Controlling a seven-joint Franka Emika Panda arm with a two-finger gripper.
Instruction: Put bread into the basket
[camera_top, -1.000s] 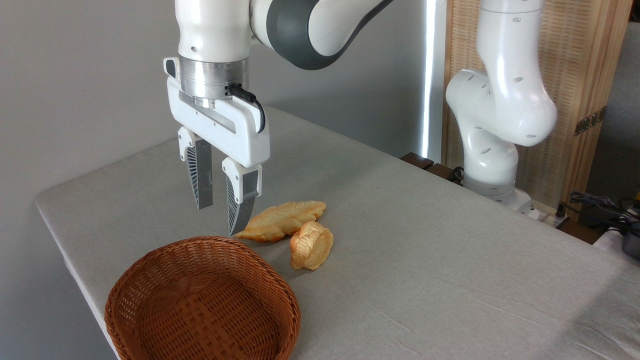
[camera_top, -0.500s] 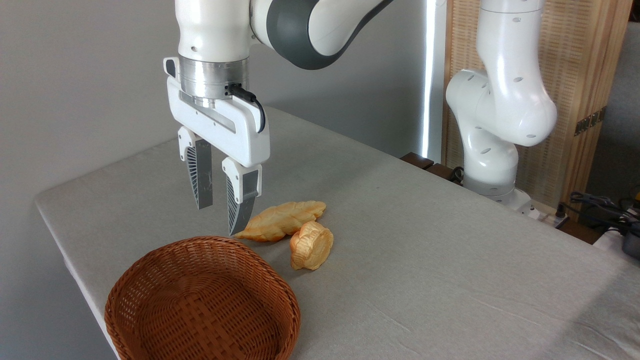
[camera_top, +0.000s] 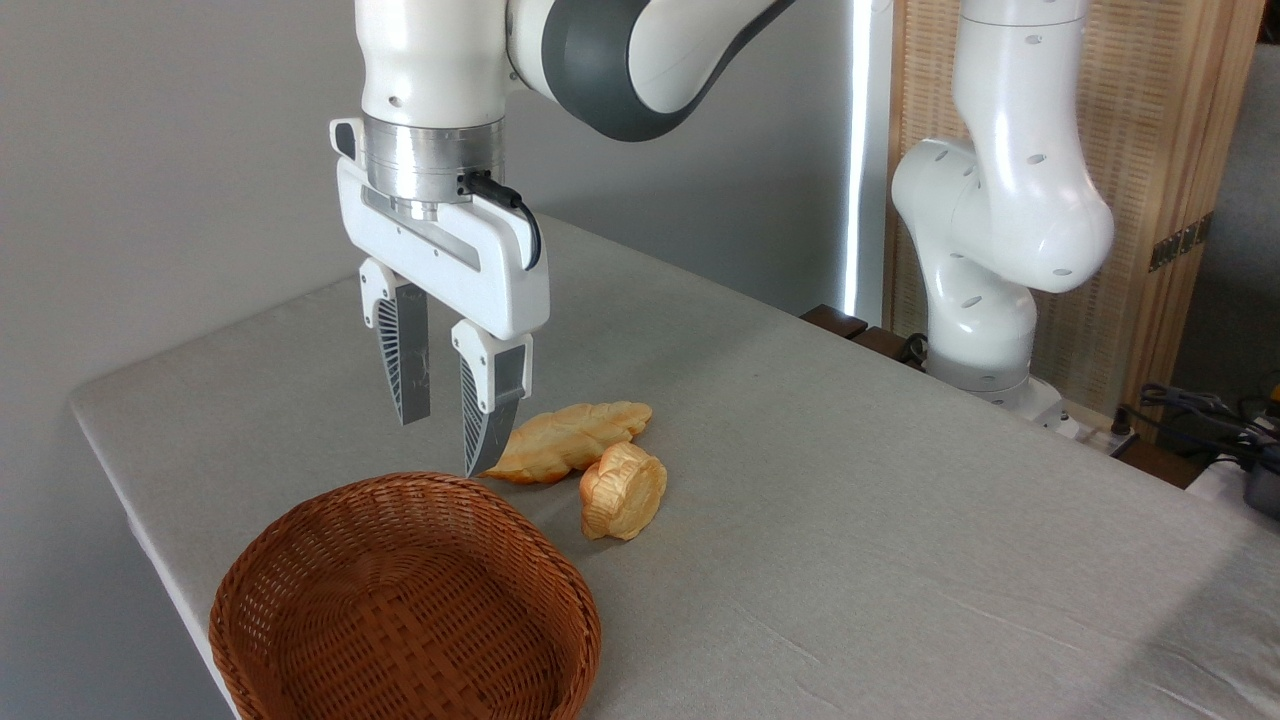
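The bread (camera_top: 623, 490), a small round golden-orange knotted bun, lies tipped on its side on the grey table. The reddish-brown wicker basket (camera_top: 405, 600) sits at the front left with nothing in it. My gripper (camera_top: 447, 446) hangs open above the table, just behind the basket's far rim and to the left of the bun. Nothing is between its fingers. Its right fingertip (camera_top: 480, 455) covers the left tip of a longer loaf.
A flat leaf-shaped braided loaf (camera_top: 567, 440) lies right behind the bun, touching it. The arm's white base (camera_top: 985, 280) stands at the table's far right edge. The table's left edge (camera_top: 120, 480) runs close to the basket.
The gripper has shifted slightly to the right, toward the breads. The bun, loaf and basket have not moved.
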